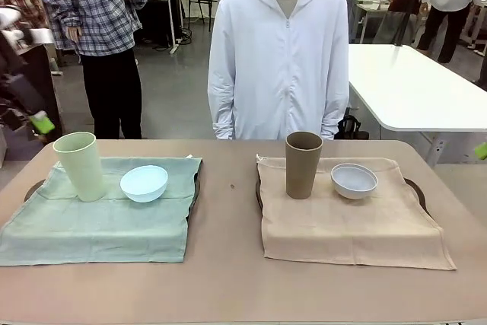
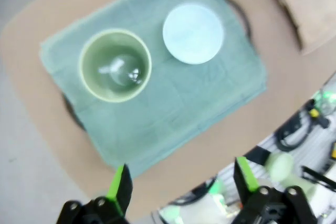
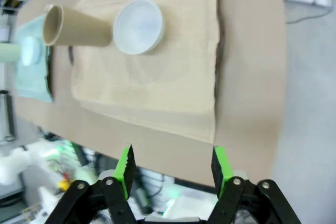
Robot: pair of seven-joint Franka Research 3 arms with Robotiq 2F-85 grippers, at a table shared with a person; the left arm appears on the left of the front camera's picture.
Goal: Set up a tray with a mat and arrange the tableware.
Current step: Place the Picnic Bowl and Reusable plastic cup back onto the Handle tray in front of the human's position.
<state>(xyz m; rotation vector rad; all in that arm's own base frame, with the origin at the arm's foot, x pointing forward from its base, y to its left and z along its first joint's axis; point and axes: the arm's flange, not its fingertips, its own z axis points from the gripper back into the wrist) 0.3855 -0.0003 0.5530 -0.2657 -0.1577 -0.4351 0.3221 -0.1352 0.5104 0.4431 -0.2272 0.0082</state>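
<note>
On the left, a green mat covers a dark tray and carries the pale green tumbler and the light blue bowl. On the right, a beige mat over a second tray holds the brown tumbler and the white bowl. My left gripper hangs open high up, off to the side of the green tumbler and blue bowl. My right gripper is open high over the near edge of the beige mat, well away from the brown tumbler and white bowl.
A person in a white hooded jacket stands at the far side with both arms down. Bare brown tabletop runs between the two trays and along the front. Other people and a white table are behind.
</note>
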